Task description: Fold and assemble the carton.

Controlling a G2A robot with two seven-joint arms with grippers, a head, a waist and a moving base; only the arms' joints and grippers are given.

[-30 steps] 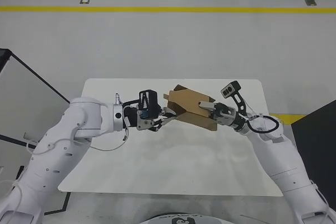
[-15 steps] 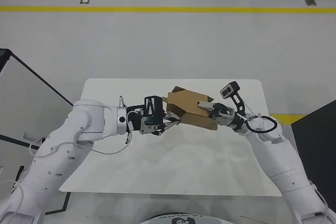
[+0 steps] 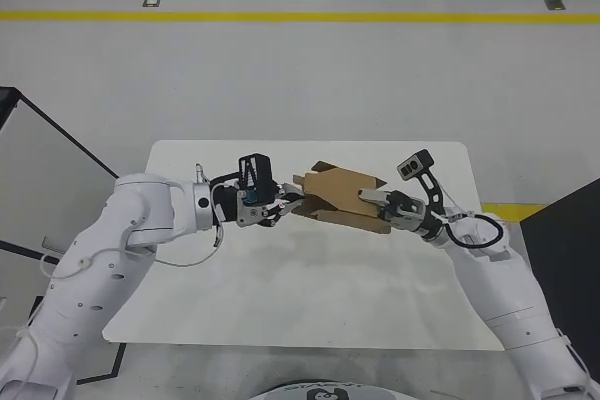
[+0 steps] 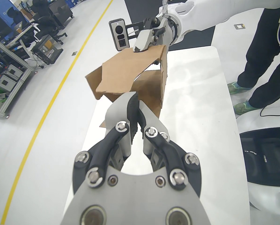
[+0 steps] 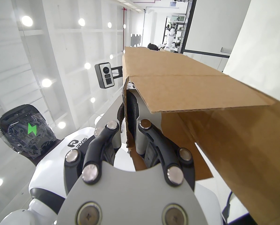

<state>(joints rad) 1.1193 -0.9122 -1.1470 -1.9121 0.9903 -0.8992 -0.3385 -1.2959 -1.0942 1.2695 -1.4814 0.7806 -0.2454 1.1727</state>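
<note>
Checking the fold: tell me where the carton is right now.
In the top view the carton hangs over the white table's far half, between the left gripper at one end and the right gripper clamped on the other.

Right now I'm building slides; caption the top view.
Left gripper and right gripper clamp the carton's opposite ends above the table.

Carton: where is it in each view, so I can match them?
Top view: carton at centre, between left gripper and right gripper.
Left wrist view: carton ahead, right gripper clamping its far edge.
Right wrist view: carton wall pinched in right gripper.
Shared landmark: right wrist's black camera.
</note>
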